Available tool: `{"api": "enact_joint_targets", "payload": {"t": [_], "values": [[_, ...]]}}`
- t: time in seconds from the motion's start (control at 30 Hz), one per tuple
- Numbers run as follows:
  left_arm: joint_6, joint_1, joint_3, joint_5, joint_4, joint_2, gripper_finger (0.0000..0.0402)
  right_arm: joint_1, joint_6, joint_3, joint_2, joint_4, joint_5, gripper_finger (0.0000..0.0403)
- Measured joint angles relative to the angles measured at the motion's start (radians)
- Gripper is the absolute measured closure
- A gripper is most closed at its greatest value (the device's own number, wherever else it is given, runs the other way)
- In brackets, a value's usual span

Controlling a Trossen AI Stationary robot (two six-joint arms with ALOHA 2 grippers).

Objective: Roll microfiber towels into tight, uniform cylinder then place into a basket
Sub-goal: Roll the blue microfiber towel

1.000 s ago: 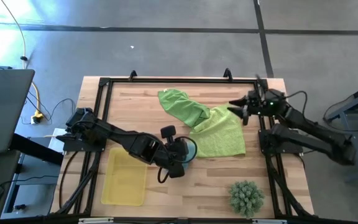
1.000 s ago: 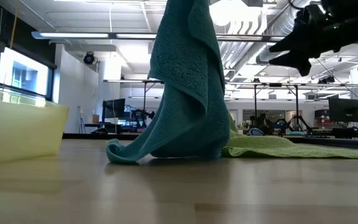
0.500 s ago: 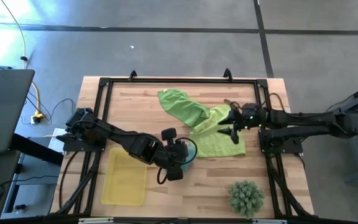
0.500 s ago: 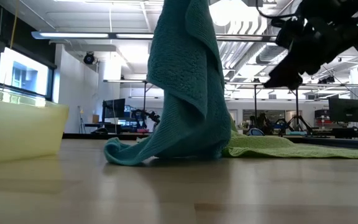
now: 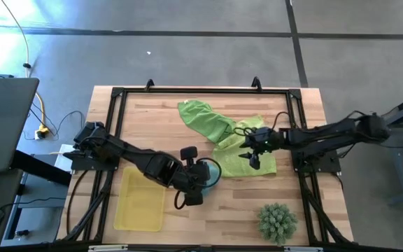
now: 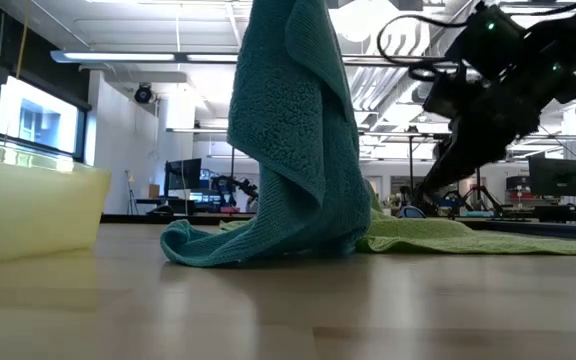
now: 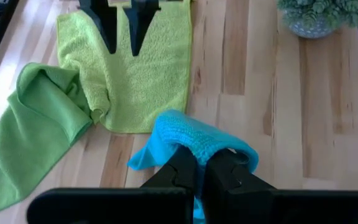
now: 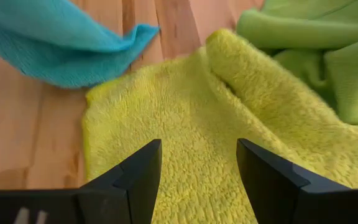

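A teal towel (image 6: 288, 130) hangs from my left gripper (image 7: 201, 169), which is shut on it near the table's middle (image 5: 194, 180). The towel's lower end (image 6: 208, 250) lies on the table. A lime towel (image 5: 252, 159) lies flat to its right, and its far edge touches a crumpled darker green towel (image 5: 205, 119). My right gripper (image 8: 197, 171) is open and slants down over the lime towel (image 8: 191, 124), fingers a little above it (image 5: 249, 151). The yellow basket (image 5: 140, 199) stands at the near left. My left gripper pinches a bunched fold of the teal towel (image 7: 211, 147) between its two fingers, which slant down from the table's left. The cloth drapes over the fingertips and hangs slack below them. Its lower end rests on the table.
A spiky green plant (image 5: 277, 220) stands at the near right corner. A black frame (image 5: 117, 94) runs round the table's edges. Bare wood shows between the basket and the plant.
My right gripper has swung toward the table's near side and come down over the lime towel, tipping downward, still open. The teal towel has swayed a little in my left gripper's hold, its lower end shifting on the table.
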Motion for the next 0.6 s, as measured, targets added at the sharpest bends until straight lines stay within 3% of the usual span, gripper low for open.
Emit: {"api": "enact_joint_targets", "payload": {"t": [0.3, 0.6], "values": [[-0.006, -0.015, 0.000, 0.000, 0.000, 0.000, 0.0401, 0.004, -0.092, 0.000, 0.177, 0.067, 0.086, 0.0204], [-0.007, -0.014, 0.000, 0.000, -0.002, 0.000, 0.0401, 0.000, -0.101, 0.006, 0.229, 0.002, 0.107, 0.0204]]}}
